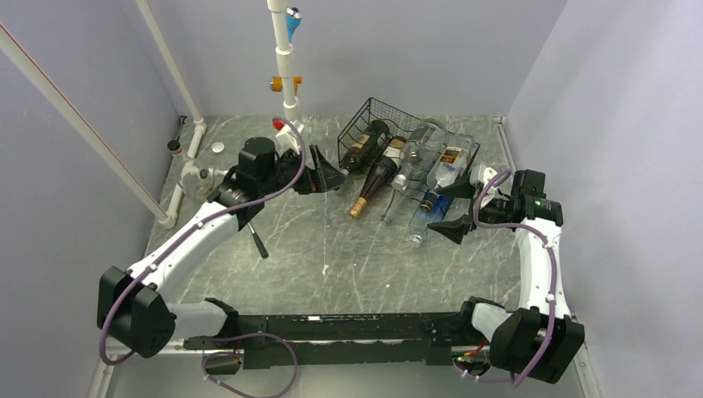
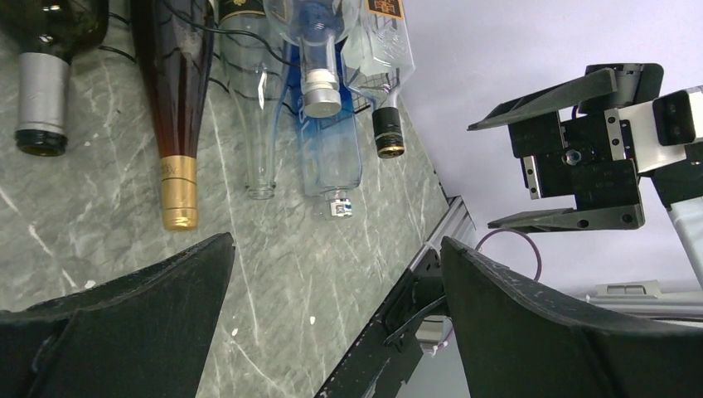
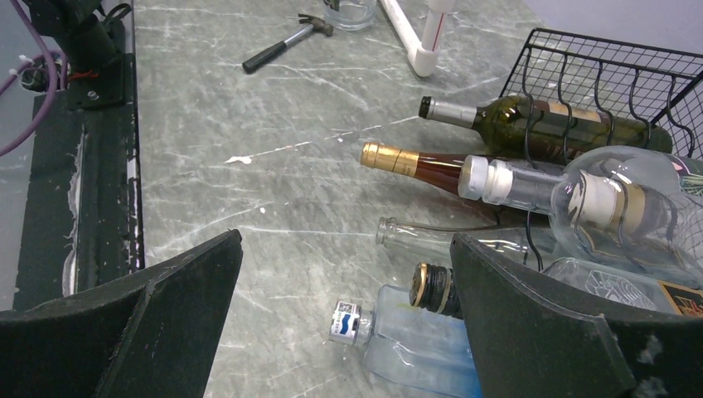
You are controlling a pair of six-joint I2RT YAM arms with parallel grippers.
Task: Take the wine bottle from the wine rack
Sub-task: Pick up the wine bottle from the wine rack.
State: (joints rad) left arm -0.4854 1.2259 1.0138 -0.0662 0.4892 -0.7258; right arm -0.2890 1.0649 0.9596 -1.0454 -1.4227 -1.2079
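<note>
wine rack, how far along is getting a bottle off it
Done: nothing visible. The bottles, the gold-capped bottle among them, lie in the wine rack with necks poking out. In hand: nothing, since the left gripper and right gripper are both open and empty near the necks. Left: grip a bottle and draw it out.

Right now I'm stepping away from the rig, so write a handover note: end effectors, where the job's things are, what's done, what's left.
Left end effector: open, empty, left of the wine rack.
Right end effector: open, empty, by the necks at the rack's right.
The gold-capped wine bottle and the other bottles lie in the rack, necks toward the arms.
Done: no bottle out.
Left: grip the wine bottle, draw it off.
</note>
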